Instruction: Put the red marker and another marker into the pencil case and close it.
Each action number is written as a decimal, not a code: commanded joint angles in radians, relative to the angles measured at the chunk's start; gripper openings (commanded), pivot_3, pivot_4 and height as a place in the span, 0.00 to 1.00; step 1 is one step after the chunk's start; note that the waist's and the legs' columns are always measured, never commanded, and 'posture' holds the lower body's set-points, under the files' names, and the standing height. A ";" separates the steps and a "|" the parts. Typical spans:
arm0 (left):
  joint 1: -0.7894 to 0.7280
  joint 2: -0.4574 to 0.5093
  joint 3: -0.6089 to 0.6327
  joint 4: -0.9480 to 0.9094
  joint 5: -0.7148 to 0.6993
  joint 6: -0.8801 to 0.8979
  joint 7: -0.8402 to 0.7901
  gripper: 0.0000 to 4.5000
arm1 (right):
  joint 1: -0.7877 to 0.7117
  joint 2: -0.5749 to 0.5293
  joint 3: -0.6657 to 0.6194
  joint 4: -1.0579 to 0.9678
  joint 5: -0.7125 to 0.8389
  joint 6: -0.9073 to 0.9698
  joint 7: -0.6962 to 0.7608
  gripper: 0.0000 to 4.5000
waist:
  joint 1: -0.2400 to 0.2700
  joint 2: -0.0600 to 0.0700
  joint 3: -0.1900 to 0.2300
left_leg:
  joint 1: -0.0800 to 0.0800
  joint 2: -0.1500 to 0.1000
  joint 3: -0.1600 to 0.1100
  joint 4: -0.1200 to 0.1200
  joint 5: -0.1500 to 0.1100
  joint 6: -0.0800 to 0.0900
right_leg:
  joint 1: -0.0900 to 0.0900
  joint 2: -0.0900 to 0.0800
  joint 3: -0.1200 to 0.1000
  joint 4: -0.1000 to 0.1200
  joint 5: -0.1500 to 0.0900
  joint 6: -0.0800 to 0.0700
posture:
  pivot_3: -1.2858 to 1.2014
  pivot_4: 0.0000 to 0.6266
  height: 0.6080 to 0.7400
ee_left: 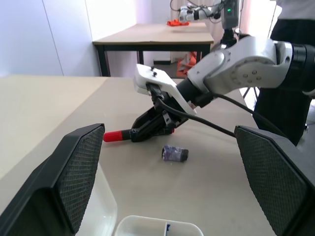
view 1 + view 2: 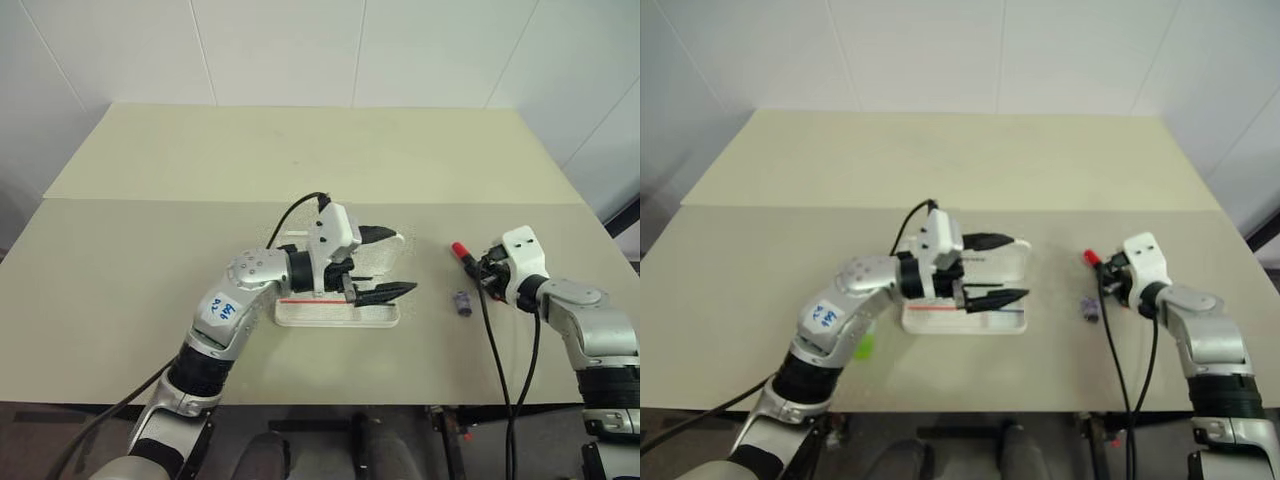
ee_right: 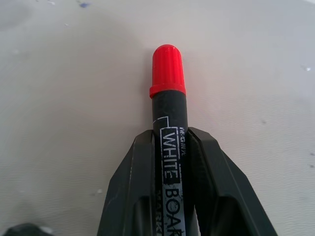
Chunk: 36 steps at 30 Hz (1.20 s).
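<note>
On the right side of the table (image 2: pixel 150 250), the right tool (image 2: pixel 478 266) lies low over the surface with its forearm angled in from the table's near right edge, pointing forward and slightly downward. Its two black fingers (image 3: pixel 133 191) are closed tight around the barrel of the red marker (image 3: pixel 168 113), gripping it along the printed label, so that the red cap sticks out past the fingertips. In the head views the cap points away from the wrist toward the table's middle. A small grey lump (image 2: pixel 462 303) rests on the table just beside the right tool, on its near, inner side.

Near the middle of the table sits the pencil case (image 2: pixel 335 315), open, its white tray flat on the surface with a red stripe visible along the inside. The left arm reaches in from the near left, elbow bent, its forearm crossing in front so that the left tool (image 2: pixel 385 264) points level toward the robot's right, directly above the case. Its fingers (image 1: pixel 78 172) are spread as wide as they go and hold nothing; one finger sits over the far side of the case, the other over its near side.

A bright green bit of the highlighter (image 2: pixel 865 345) peeks out by the left forearm, on the table to the left of the case.
</note>
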 commanded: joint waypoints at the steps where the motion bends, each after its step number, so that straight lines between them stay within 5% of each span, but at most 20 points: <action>1: 0.003 0.027 0.061 -0.015 -0.073 -0.034 -0.067 1.00 | -0.012 -0.033 -0.048 -0.110 -0.005 -0.015 -0.017 0.13 | -0.001 0.001 0.000 | -0.001 0.000 0.000 0.000 0.000 0.000 | -0.001 0.000 0.000 0.000 0.000 0.000 | 0.52 0.24 1.00; 7: 0.003 0.096 0.131 0.012 -0.137 -0.064 -0.167 1.00 | -0.031 -0.034 -0.066 -0.263 0.034 0.026 -0.006 0.13 | -0.001 0.001 0.000 | -0.005 0.001 0.005 -0.002 0.000 0.000 | -0.014 0.002 0.003 0.010 0.006 0.011 | 0.52 0.24 1.00; 17: -0.007 0.280 0.207 0.144 -0.131 -0.131 -0.347 1.00 | -0.107 -0.050 -0.088 -0.584 0.246 0.189 0.075 0.13 | -0.004 0.001 0.001 | -0.006 0.002 0.007 -0.003 -0.001 0.001 | -0.014 0.002 0.004 0.006 0.002 0.004 | 0.52 0.24 1.00; 36: 0.057 0.433 0.294 0.217 -0.165 -0.176 -0.485 1.00 | -0.168 -0.146 0.026 -0.811 0.517 0.370 0.185 0.13 | 0.001 0.001 0.001 | -0.018 0.003 0.008 -0.003 -0.004 0.002 | -0.029 -0.002 -0.001 0.013 0.006 0.011 | 0.52 0.24 1.00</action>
